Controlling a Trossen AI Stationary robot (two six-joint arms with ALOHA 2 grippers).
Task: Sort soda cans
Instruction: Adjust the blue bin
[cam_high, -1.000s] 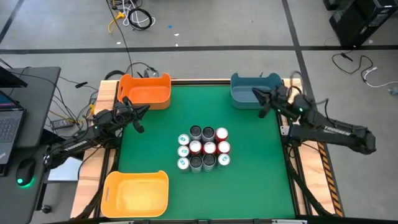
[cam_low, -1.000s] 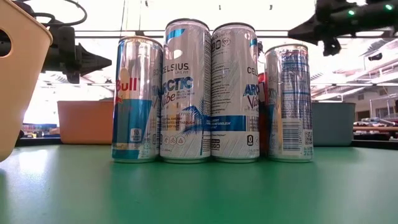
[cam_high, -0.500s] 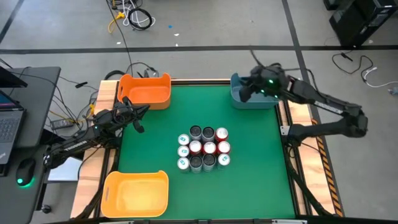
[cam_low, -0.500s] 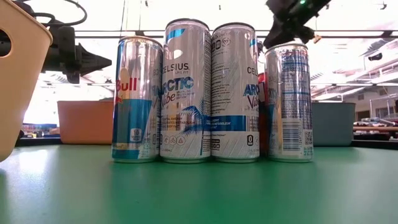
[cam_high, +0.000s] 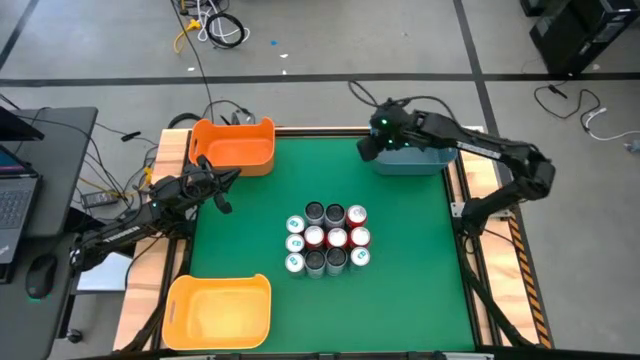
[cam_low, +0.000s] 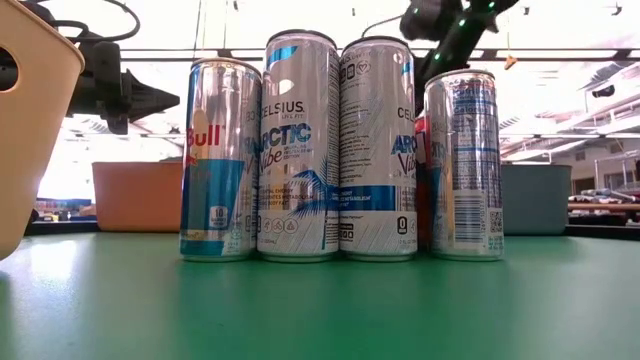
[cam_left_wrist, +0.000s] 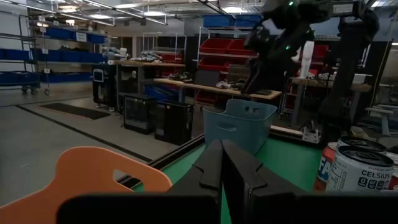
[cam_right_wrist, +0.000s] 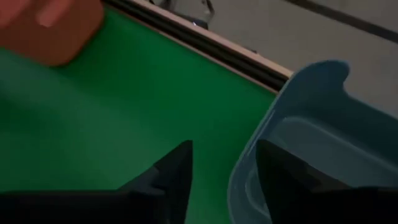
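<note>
The soda cans (cam_high: 325, 238) stand upright in a tight block at the middle of the green table: red, dark grey, and white with green marks. The low view shows the near row (cam_low: 340, 150) on its bases. My left gripper (cam_high: 228, 178) hovers near the orange bin, left of the cans, and its fingers (cam_left_wrist: 221, 149) are shut on nothing. My right gripper (cam_high: 366, 146) is open, up in the air at the blue bin's left corner, far-right of the cans. In the right wrist view (cam_right_wrist: 224, 155) the bin's rim (cam_right_wrist: 255, 155) shows between its fingers.
An orange bin (cam_high: 235, 145) sits at the far-left corner, a blue bin (cam_high: 440, 165) at the far-right and a yellow bin (cam_high: 220, 310) at the near-left. Bare green table lies all around the cans. A laptop, a mouse and cables lie beside the table's left edge.
My right arm has swung from the table's right edge toward the far edge and then left, passing over the blue bin and ending at that bin's left corner. The cans have stayed in place.
</note>
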